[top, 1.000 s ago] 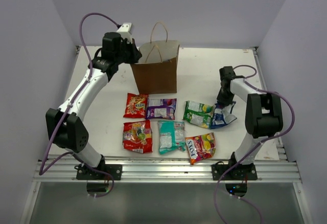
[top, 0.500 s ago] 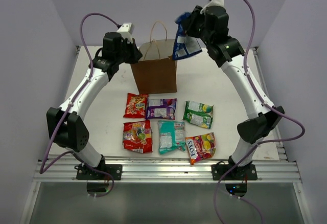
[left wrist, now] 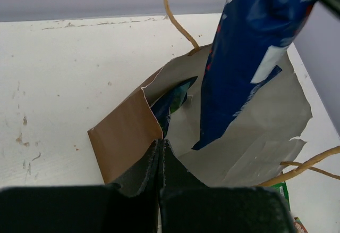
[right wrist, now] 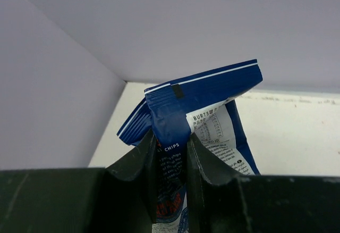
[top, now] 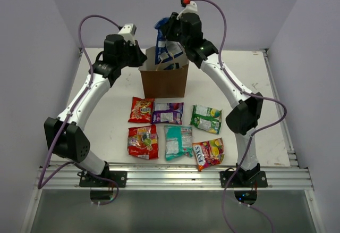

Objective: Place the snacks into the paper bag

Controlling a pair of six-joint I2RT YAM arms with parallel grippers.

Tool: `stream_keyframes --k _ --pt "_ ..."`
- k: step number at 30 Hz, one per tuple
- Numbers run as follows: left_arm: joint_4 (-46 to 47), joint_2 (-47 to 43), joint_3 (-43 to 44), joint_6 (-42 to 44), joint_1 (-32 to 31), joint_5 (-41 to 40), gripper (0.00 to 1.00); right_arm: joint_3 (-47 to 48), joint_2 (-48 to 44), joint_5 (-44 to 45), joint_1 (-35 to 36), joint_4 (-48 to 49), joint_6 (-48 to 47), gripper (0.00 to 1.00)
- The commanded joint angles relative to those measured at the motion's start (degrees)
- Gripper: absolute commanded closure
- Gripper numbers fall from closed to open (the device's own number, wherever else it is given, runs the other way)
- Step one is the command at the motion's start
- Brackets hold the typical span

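The brown paper bag stands open at the back middle of the table. My left gripper is shut on its left rim, also seen in the left wrist view. My right gripper is shut on the top of a blue snack packet that hangs upright with its lower end inside the bag mouth. A teal-green packet lies inside the bag. On the table lie a red, a purple, a green, a second red, a teal and a red-yellow packet.
The bag's loop handles stand beside the hanging packet. Lilac walls enclose the white table on three sides. A metal rail runs along the near edge by the arm bases.
My right gripper lifted the blue packet from the table's right side, swung it up and left, and now holds it in the bag mouth. My left gripper stayed on the bag rim.
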Motion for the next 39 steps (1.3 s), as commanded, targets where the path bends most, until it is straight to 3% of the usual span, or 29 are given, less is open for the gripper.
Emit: stream_keyframes --k 1,5,6,7,8,10,12,15,19,25,28,35,37,38,39 --pt "1.3 -2.2 -0.6 -1.6 -0.3 0.4 1.00 -4.0 -3.3 0.3 1.1 1.6 -1.4 1.00" --pt "1.7 -1.8 -0.5 -1.6 -0.3 0.1 1.00 -13.0 -10.7 -0.4 1.5 1.9 -3.0 1.00" --pt "1.6 -1.8 -0.5 -1.6 -0.4 -0.1 1.00 -14.1 -11.9 -0.9 1.5 1.6 -3.3 0.94" --pt "1.8 -1.5 -0.4 -1.6 -0.4 -0.1 1.00 -14.9 -12.9 -1.6 1.5 0.7 -3.6 0.60" --pt "1.8 -1.3 -0.3 -1.5 -0.3 0.1 1.00 -14.9 -13.8 -2.0 1.6 -0.1 -4.7 0.49" --pt "1.9 -1.0 -0.1 -1.4 -0.4 0.2 1.00 -14.7 -17.4 -3.2 1.8 -2.0 -6.1 0.39" --pt "1.9 -0.8 0.0 -1.2 -0.3 0.0 1.00 -16.0 -23.1 -1.8 1.9 -4.1 -7.9 0.37" --pt "2.0 -0.6 0.2 -1.1 -0.3 -0.2 1.00 -23.8 -32.1 4.4 1.8 -4.4 -9.9 0.23" --pt "2.3 -0.3 0.1 -1.2 -0.3 0.2 1.00 -41.8 -38.3 12.7 1.1 -8.7 -11.4 0.15" --pt "1.8 -0.7 0.1 -0.9 -0.3 0.9 1.00 -62.3 -35.0 9.1 0.0 -10.7 -6.2 0.09" --pt "1.3 -1.1 0.0 -0.4 -0.3 0.9 1.00 -66.0 -29.1 6.7 -0.4 -10.5 -4.4 0.07" --pt "-0.1 -2.5 -0.6 0.4 -0.3 0.5 1.00 -70.4 -19.4 6.1 -1.6 -12.7 -2.0 0.07" --pt "-0.3 -2.7 -0.9 0.7 -0.3 0.1 1.00 -72.4 -18.7 6.3 -2.0 -13.6 -1.5 0.12" --pt "-0.3 -3.1 -1.0 1.0 -0.3 0.0 1.00 -72.8 -18.6 6.4 -2.3 -13.9 -1.4 0.53" --pt "-0.6 -3.2 -1.0 1.1 -0.3 -0.1 1.00 -73.1 -19.3 6.2 -3.0 -14.1 -1.3 0.87"
